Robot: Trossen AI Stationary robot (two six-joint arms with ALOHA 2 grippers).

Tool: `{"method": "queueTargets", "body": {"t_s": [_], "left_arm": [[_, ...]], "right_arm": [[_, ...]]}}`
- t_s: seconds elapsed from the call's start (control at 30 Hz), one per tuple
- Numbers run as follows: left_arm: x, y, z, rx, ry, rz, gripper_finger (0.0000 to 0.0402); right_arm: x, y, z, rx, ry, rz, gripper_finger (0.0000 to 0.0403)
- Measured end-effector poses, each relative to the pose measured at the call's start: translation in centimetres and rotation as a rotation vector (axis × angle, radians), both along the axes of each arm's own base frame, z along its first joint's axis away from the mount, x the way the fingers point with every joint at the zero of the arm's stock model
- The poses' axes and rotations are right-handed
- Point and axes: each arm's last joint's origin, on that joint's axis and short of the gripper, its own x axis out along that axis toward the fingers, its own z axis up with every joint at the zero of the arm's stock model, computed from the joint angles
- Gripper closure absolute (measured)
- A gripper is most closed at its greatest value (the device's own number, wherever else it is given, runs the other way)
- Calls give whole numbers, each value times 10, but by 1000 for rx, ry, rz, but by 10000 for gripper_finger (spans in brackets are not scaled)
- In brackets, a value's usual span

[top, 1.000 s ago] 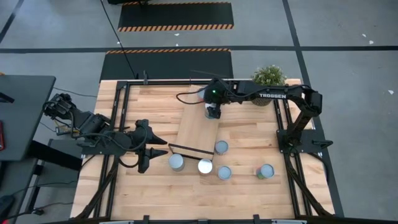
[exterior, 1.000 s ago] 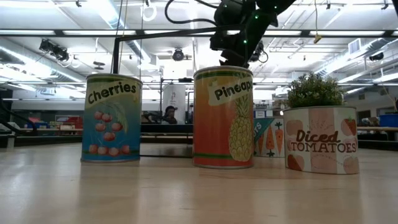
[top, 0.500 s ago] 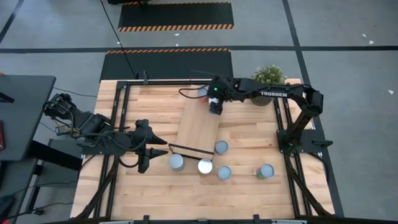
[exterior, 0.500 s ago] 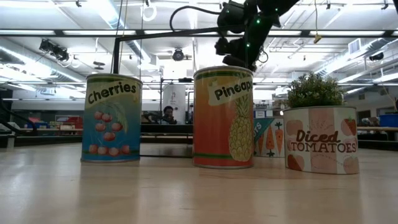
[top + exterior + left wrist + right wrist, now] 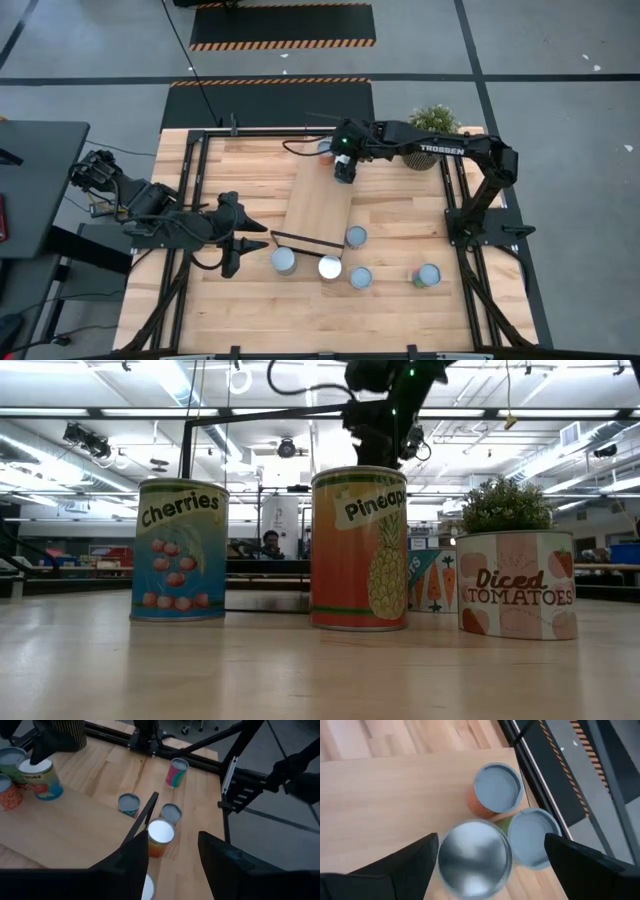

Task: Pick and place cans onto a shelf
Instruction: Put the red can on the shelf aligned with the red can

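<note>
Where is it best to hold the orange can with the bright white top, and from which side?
Hold the upright orange can with the bright white top by its curved side wall, coming straight down from above. Other cans flank it and the shelf's black frame is near, so sideways looks crowded.

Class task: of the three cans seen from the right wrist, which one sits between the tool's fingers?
The shiny silver-topped can, unlike the two pale-blue-topped cans beyond it.
</note>
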Motion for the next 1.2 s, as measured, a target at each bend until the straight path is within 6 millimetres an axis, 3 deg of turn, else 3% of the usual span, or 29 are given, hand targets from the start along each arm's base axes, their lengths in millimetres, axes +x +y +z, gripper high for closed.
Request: {"method": "queueTargets", "body": {"t_s": [0.1,0.27,0.4,0.63,1.2], "left_arm": [[-1,0,-1,15,11,-4,225],[-1,0,-1,15,11,-5,225],[-1,0,-1,15,10,-5,225],[-1,0,-1,2,18,-26,225],[0,-2,-2,74,29,-93,225]], "right_arm": [[1,12,15,17,16,28,31],[3,44,32,194,-13,152,31],[2,76,29,252,55,203,31],[-3,132,22,209,139,257,39],[-26,226,14,352,173,273,44]]}}
